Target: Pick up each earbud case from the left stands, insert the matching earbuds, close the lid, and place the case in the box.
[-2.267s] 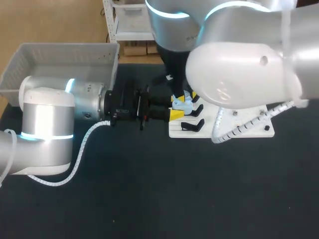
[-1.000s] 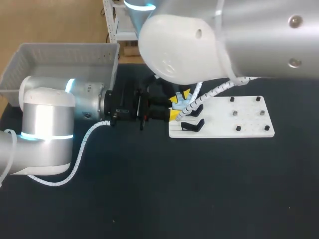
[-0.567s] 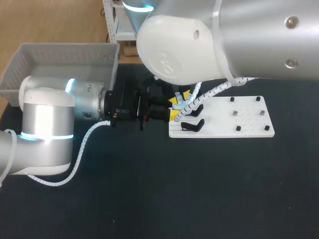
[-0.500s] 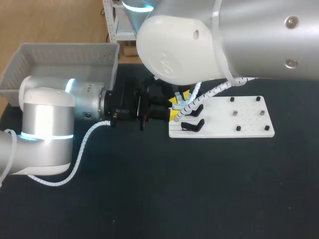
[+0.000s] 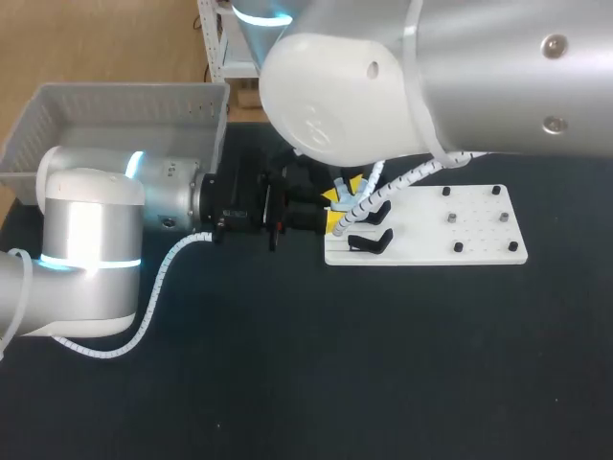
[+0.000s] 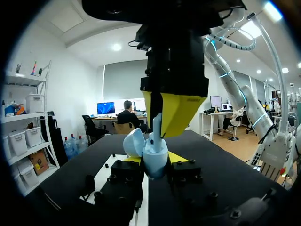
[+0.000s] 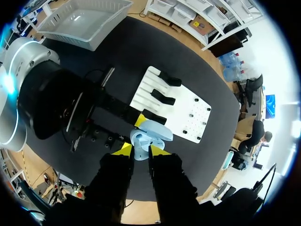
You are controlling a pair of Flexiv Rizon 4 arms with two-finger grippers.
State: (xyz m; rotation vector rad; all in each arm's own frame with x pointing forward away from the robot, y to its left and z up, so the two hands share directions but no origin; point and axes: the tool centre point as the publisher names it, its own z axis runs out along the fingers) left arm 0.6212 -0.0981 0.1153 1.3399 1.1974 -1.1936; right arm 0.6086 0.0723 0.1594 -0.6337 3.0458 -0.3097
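- Coming in from the left, my left arm (image 5: 91, 240) lies low and level over the dark table (image 5: 335, 383), its wrist turned toward the middle
- At its end the left gripper (image 6: 155, 163) has its fingers set narrow and pressed from two sides on a pale blue earbud case (image 6: 155, 155), with a yellow tip showing on either side of the case
- In the left wrist view the earbud case stands upright between those fingers, and its lid (image 6: 133, 141) is hinged open and tipped back to one side
- My right arm (image 5: 460, 77) comes in from the right, passes high over the scene, and covers much of the far table in the head view
- Straight above the open case the right gripper (image 7: 140, 151) points down, fingers nearly together, pinching a pale blue earbud (image 6: 156, 128)
- The earbud's stem stands upright between the yellow tips and its lower end is at the mouth of the case; I cannot tell whether it is fully seated
- Just beyond the two grippers a white board (image 5: 431, 240) lies flat on the table, and the case is held at the board's edge nearest my left arm
- Several black stands (image 5: 369, 241) sit on that same end of the board, just beside the case, while small black pegs (image 5: 458, 247) dot the other end
- Farthest off, a grey plastic box (image 5: 115, 105) stands at the table's far left corner, behind my left arm and well apart from the case
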